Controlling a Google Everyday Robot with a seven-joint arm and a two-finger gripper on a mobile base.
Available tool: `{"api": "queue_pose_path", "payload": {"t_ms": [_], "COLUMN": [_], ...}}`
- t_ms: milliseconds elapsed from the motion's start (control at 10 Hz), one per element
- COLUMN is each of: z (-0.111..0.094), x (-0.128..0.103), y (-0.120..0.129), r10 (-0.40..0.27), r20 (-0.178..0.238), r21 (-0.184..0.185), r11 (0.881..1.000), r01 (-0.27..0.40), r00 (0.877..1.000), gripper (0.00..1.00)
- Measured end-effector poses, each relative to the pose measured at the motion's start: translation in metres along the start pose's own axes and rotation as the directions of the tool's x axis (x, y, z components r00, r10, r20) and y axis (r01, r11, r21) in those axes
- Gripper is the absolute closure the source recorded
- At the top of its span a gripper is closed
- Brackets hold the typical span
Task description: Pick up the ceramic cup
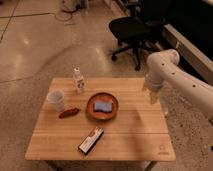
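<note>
The ceramic cup [56,100] is small, plain and pale, and stands upright near the left edge of the wooden table [130,135]. The slim white bottle [78,80] stands behind it to the right. My gripper [153,95] hangs from the white arm over the table's right rear edge, far to the right of the cup and nowhere near it.
A brown plate [103,106] with a blue sponge sits mid-table. A small reddish-brown item [69,113] lies just right of the cup. A dark flat packet [91,140] lies near the front. A black office chair [131,27] stands behind the table.
</note>
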Motion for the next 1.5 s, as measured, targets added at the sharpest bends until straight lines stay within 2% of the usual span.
{"api": "queue_pose_path", "payload": {"t_ms": [200, 400, 500, 600, 800, 900, 1200, 1300, 1500], "z": [-0.012, -0.038, -0.047, -0.060, -0.069, -0.069, -0.054, -0.049, -0.048], "x": [-0.014, -0.046, -0.058, -0.077, -0.102, -0.117, -0.158, -0.173, -0.196], "y": [-0.019, -0.057, -0.065, -0.072, -0.076, -0.075, -0.063, -0.058, -0.056], "r10": [-0.042, -0.144, -0.180, -0.245, -0.333, -0.386, -0.545, -0.593, -0.649], "r20": [0.017, 0.023, 0.026, 0.032, 0.033, 0.028, 0.003, -0.001, -0.005], "r21": [0.050, 0.141, 0.165, 0.197, 0.218, 0.216, 0.167, 0.148, 0.140], "r11": [0.998, 0.980, 0.971, 0.952, 0.923, 0.903, 0.827, 0.797, 0.753], "r01": [0.041, 0.139, 0.173, 0.234, 0.318, 0.371, 0.537, 0.586, 0.644], "r00": [0.999, 0.989, 0.983, 0.969, 0.942, 0.922, 0.839, 0.805, 0.760], "gripper": [0.35, 0.35, 0.35, 0.35, 0.35, 0.35, 0.35, 0.35, 0.35]}}
